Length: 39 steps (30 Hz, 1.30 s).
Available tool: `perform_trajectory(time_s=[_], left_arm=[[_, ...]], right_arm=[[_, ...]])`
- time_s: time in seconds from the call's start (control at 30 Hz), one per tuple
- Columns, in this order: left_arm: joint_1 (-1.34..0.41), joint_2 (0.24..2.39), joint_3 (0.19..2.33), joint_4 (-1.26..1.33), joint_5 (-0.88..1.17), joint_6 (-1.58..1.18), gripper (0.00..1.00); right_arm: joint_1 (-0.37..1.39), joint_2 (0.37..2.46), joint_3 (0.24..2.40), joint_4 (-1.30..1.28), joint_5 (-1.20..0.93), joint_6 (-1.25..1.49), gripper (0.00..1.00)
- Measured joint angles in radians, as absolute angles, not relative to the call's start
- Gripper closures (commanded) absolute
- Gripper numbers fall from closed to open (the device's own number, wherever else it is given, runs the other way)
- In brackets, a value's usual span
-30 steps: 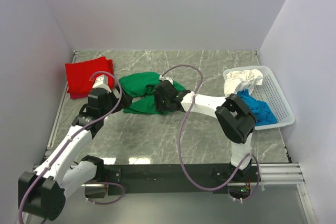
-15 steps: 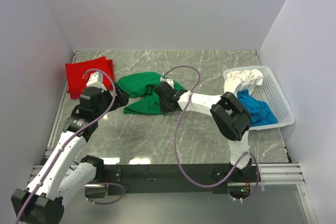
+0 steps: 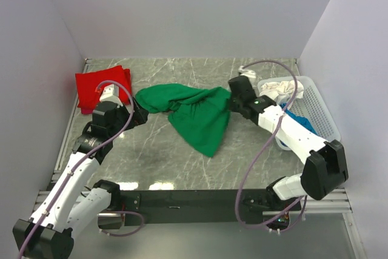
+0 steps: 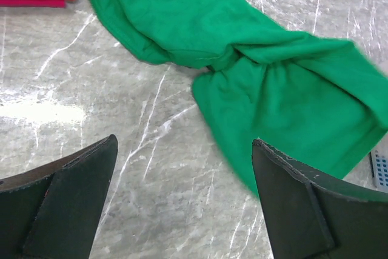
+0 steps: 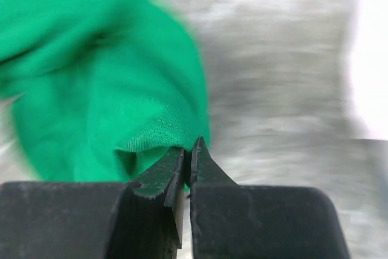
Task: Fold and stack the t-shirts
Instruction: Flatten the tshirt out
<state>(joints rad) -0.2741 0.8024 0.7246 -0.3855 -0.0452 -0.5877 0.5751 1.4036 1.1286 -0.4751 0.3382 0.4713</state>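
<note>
Right jaws clenched on green shirt (image 3: 197,116) edge, cloth spread leftward across counter (image 3: 157,156). Left jaws released wide beside shirt's left end. Red shirt (image 3: 100,86) far left.

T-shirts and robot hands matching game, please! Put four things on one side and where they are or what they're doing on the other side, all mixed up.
Things:
1. red t-shirt
2. white t-shirt
3. left gripper
4. right gripper

Places or states:
A. in the basket
B. open, holding nothing
C. at the far left corner of the table
D. shut on the green t-shirt

Pairs: 1-C, 2-A, 3-B, 4-D
</note>
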Motion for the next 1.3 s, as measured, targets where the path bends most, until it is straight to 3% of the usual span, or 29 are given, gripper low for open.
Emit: perform_trajectory(time_s=[0.03,0.17,0.37,0.7,0.9,1.3], left_arm=[[-0.276,0.802,0.725,-0.385,-0.051,-0.588,0.03],[-0.305,0.813,0.725,-0.382,-0.062,-0.589,0.04],[-0.408,0.891,0.724,-0.346,-0.08,-0.607,0.03],[-0.48,1.087,0.723,-0.229,-0.064,-0.627,0.03],[-0.481,1.133,0.724,-0.196,-0.049,-0.626,0.02],[-0.481,1.145,0.724,-0.18,-0.051,-0.625,0.01]], right_arm=[[0.525,1.398,1.109,-0.477,0.355,0.465,0.97],[0.437,1.433,1.073,-0.523,0.385,0.444,0.64],[0.503,1.435,1.073,-0.527,0.371,0.425,0.4],[0.778,1.398,0.939,-0.456,0.259,0.484,0.4],[0.825,1.406,0.804,-0.456,0.212,0.543,0.4],[0.845,1.43,0.744,-0.371,0.143,0.585,0.43]])
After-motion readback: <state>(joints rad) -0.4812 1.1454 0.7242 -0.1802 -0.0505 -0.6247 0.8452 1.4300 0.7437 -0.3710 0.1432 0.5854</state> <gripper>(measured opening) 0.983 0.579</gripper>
